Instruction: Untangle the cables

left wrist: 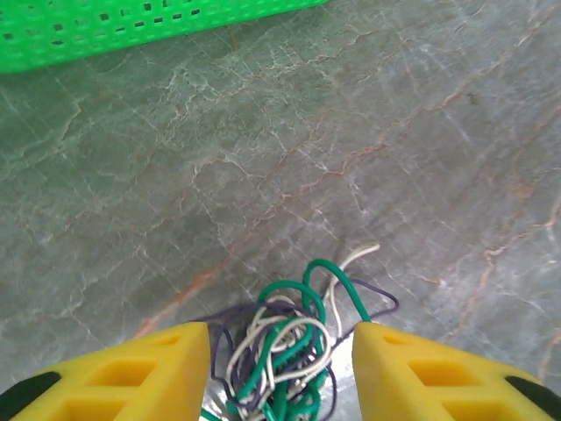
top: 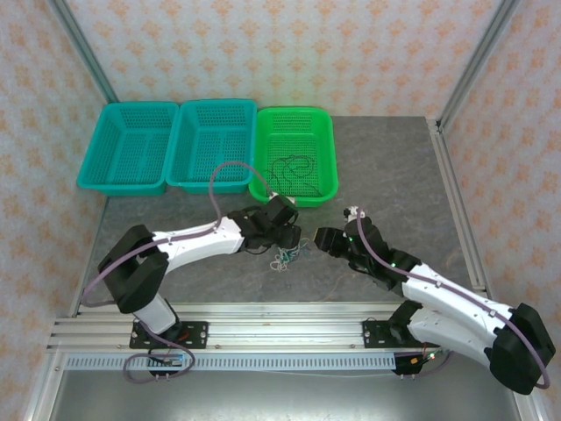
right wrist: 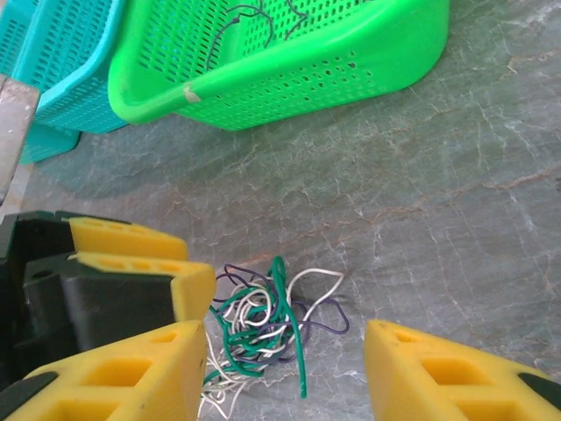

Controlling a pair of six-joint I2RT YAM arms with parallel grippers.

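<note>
Cables (top: 285,256) sit as a small clump of green, white and dark purple wires on the grey table (top: 386,175), lower centre of the top view, below the green basket (top: 294,156). Left gripper (top: 289,235) is just above the clump in that view. In its wrist view, the left gripper (left wrist: 280,373) has its jaws spread with the clump (left wrist: 285,351) between the yellow fingers (left wrist: 166,368), low in the frame; I can't tell if it touches. Right gripper (top: 321,239) is just right of the clump and points left. Its jaws (right wrist: 285,377) are also spread wide, with the clump (right wrist: 263,324) ahead of them, nearer the finger at lower left. The left gripper's fingers (right wrist: 131,254) show at mid left, beside the clump. One loose dark wire (top: 294,167) lies inside the green basket. Two teal baskets (top: 166,145) sit upper left, side by side, the right one touching the green.
</note>
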